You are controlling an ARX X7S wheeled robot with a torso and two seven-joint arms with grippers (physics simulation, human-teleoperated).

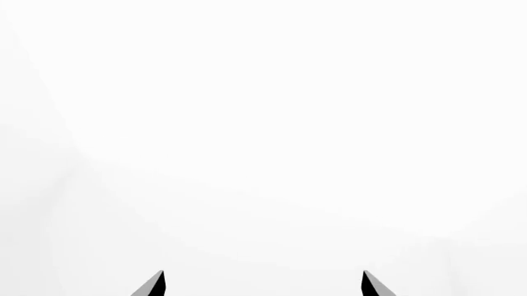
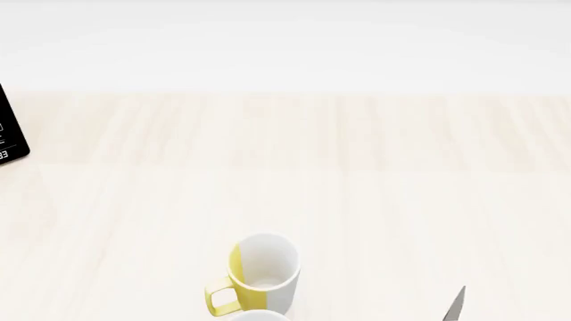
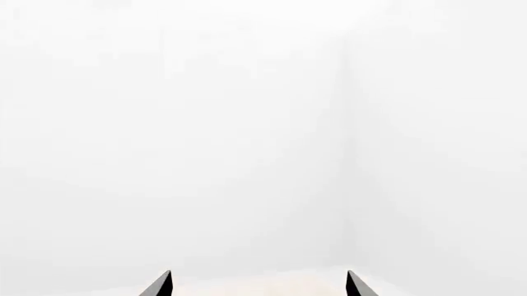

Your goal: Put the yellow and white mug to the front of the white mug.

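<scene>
The yellow and white mug (image 2: 265, 269) stands upright on the pale wooden table (image 2: 357, 200), near the front edge of the head view, its yellow handle to the left. Just below it, only a sliver of the white mug's rim (image 2: 261, 316) shows at the frame's bottom edge. One fingertip (image 2: 458, 305) of my right gripper shows to the right of the mugs, apart from them. In the right wrist view my right gripper (image 3: 258, 283) is open and empty. In the left wrist view my left gripper (image 1: 263, 283) is open and empty, facing plain white; it is out of the head view.
A black device (image 2: 9, 130) with small white markings lies at the table's far left edge. A white wall rises behind the table. The right wrist view shows a strip of tabletop (image 3: 263, 290) between the fingertips.
</scene>
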